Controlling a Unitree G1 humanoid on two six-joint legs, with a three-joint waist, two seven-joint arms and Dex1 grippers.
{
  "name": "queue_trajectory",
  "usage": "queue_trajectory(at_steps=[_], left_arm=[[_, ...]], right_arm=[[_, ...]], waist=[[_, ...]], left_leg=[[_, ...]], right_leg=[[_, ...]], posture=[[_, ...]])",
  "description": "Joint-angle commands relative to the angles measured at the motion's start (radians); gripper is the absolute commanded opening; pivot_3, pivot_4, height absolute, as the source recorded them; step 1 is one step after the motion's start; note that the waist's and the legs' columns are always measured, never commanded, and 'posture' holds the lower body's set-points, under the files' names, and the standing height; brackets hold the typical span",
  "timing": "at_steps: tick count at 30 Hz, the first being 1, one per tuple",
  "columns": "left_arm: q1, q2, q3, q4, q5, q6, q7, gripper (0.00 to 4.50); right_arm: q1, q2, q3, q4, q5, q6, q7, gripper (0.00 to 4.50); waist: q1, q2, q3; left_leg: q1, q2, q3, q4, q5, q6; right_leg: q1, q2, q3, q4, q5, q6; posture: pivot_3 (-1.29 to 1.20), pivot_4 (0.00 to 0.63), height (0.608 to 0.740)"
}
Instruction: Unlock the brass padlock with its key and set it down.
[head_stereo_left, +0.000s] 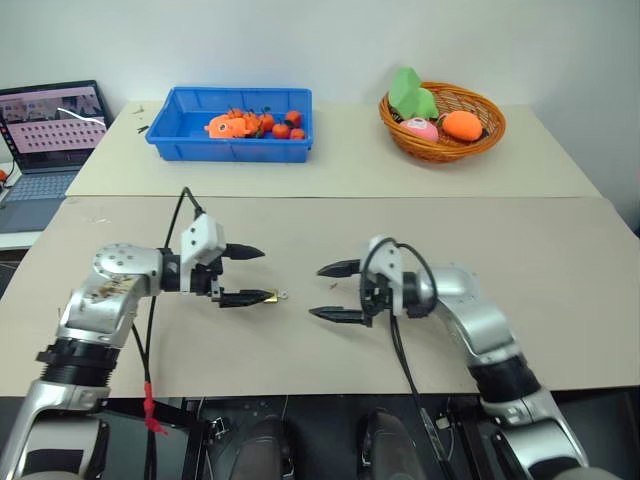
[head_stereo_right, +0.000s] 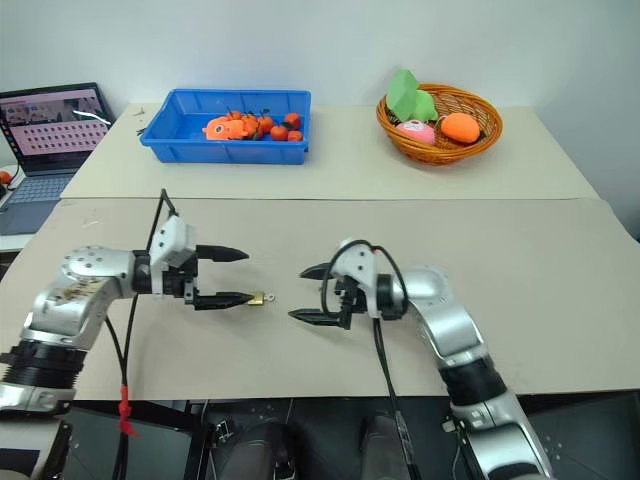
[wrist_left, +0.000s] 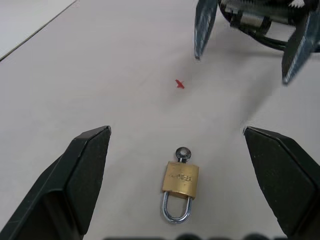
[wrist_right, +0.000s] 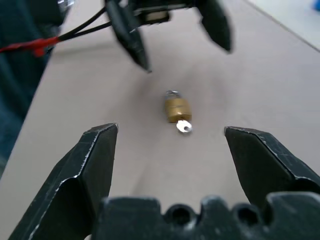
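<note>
Down on the beige table (head_stereo_left: 520, 300) lies the brass padlock (wrist_left: 180, 180), flat on its side, with nothing holding it. Its silvery shackle (wrist_left: 176, 209) looks seated in the body, though whether it is latched cannot be told. The key (wrist_right: 183, 126) sticks out of the opposite end of the body, its small round pale head showing just beyond the brass.

The left gripper (head_stereo_left: 248, 274) hangs over the table with its jaws spread wide and empty. From the head views the padlock sits just at the tip of its lower black finger; the left wrist view shows the lock lying between the two fingers (wrist_left: 82, 170), apart from both. The shackle end points back toward this gripper and the key end points away from it.

The right gripper (head_stereo_left: 333, 291) faces the left one across a stretch of bare table, its jaws also wide open and holding nothing. In the right wrist view the padlock lies beyond its fingertips, key end nearer, with the left gripper's fingers above it.

A tiny red speck (wrist_left: 179, 84) marks the table between the padlock and the right gripper.

Farther back, on a second, paler table (head_stereo_left: 350, 150), stand a blue bin (head_stereo_left: 180, 135) holding orange and red toy pieces and a wicker basket (head_stereo_left: 485, 135) with green, pink and orange toy foods. An open laptop (head_stereo_left: 50, 140) sits off to the left.
</note>
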Motion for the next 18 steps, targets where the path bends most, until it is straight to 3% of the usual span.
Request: queue_trajectory(at_steps=[1,11,18], left_arm=[[-0.034,-0.037,-0.019,0.077,0.032,-0.083,-0.016,4.5],[-0.078,-0.096,-0.078,0.272,0.123,-0.234,-0.061,4.5],[-0.09,-0.108,-0.092,0.351,0.166,-0.334,-0.082,4.5]], right_arm=[[0.044,-0.003,-0.1,-0.162,0.027,0.089,-0.15,4.03],[0.079,0.042,-0.193,-0.276,0.047,0.178,-0.387,4.03],[0.062,0.038,-0.212,-0.279,0.062,0.184,-0.454,4.03]], waist=[[0.001,0.0,0.0],[0.007,0.0,0.0],[0.011,0.0,0.0]], left_leg=[[0.0,0.0,0.0,0.0,0.0,0.0],[0.0,0.0,0.0,0.0,-0.001,0.001],[0.0,0.0,0.0,0.0,-0.001,0.002]], right_leg=[[0.0,0.0,0.0,0.0,0.0,0.0],[0.0,0.0,0.0,-0.001,0.0,0.0],[0.0,0.001,0.0,0.0,0.0,0.0]], posture=[[0.0,0.15,0.664],[0.0,0.15,0.664],[0.0,0.15,0.664]])
